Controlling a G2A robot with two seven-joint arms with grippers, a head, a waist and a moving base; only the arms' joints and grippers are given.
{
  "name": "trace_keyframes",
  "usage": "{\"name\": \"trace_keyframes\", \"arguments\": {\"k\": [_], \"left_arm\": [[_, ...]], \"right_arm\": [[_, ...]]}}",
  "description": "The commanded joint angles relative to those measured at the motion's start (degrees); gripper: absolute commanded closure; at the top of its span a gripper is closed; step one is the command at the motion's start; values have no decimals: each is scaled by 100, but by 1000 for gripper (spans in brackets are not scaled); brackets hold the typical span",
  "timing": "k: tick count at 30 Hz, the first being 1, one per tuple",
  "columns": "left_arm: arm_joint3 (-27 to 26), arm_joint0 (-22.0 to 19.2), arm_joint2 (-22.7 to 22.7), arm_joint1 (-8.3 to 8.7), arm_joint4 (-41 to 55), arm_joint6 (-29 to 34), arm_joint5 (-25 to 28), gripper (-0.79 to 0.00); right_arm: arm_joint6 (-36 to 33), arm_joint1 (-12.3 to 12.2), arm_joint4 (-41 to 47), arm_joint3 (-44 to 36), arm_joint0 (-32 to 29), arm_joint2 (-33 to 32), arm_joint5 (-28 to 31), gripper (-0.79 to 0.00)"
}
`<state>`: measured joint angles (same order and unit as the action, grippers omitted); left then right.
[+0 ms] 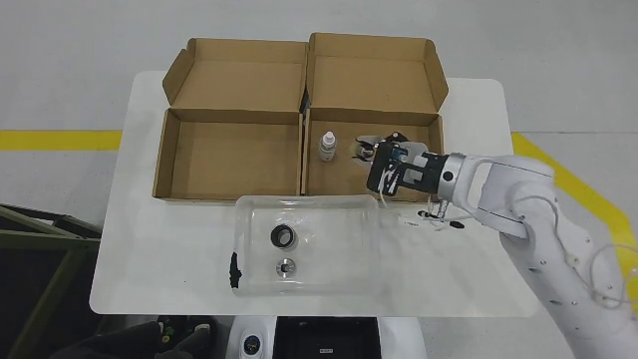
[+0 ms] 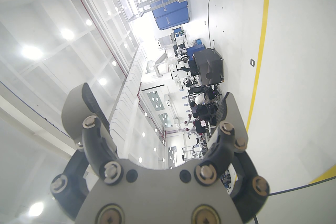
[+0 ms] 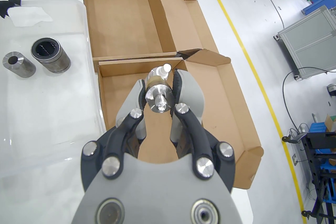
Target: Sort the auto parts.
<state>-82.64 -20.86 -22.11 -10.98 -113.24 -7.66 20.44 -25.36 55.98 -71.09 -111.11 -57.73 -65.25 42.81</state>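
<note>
A silver metal cylinder (image 3: 157, 99) is clamped by the right gripper (image 3: 159, 83) over the right brown cardboard box (image 3: 223, 104), the left gripper (image 2: 156, 92) splayed.

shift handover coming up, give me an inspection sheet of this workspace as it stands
surface: white table carrying the left cardboard box, right cardboard box and clear tray
job's things: linear bearing and steel sleeve stand in the clear tray; white-tipped part stands in the right cardboard box
clutter: black scrap at the tray's edge
claws: left claw open, aimed into the hall; right claw shut on a metal shafted part above the right cardboard box
cables: thin wires loop beside the right wrist
surroundings: yellow floor line
</note>
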Motion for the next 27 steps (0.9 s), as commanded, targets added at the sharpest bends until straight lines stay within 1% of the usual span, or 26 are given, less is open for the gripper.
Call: {"name": "trace_keyframes", "arguments": {"k": [1, 8, 12, 19, 27], "left_arm": [[0, 0, 0, 0, 0, 0, 0, -785], [0, 0, 0, 0, 0, 0, 0, -785], [0, 0, 0, 0, 0, 0, 0, -785], [0, 0, 0, 0, 0, 0, 0, -785], [0, 0, 0, 0, 0, 0, 0, -785]], "right_arm": [[-64, 13, 52, 164, 111, 57, 64, 0], [-553, 102, 517, 817, 661, 427, 302, 0], [-730, 174, 699, 1185, 960, 689, 317, 0], [-897, 313, 854, 1869, 1449, 1131, 334, 0], [-1040, 480, 838, 2470, 1811, 1625, 270, 0]]}}
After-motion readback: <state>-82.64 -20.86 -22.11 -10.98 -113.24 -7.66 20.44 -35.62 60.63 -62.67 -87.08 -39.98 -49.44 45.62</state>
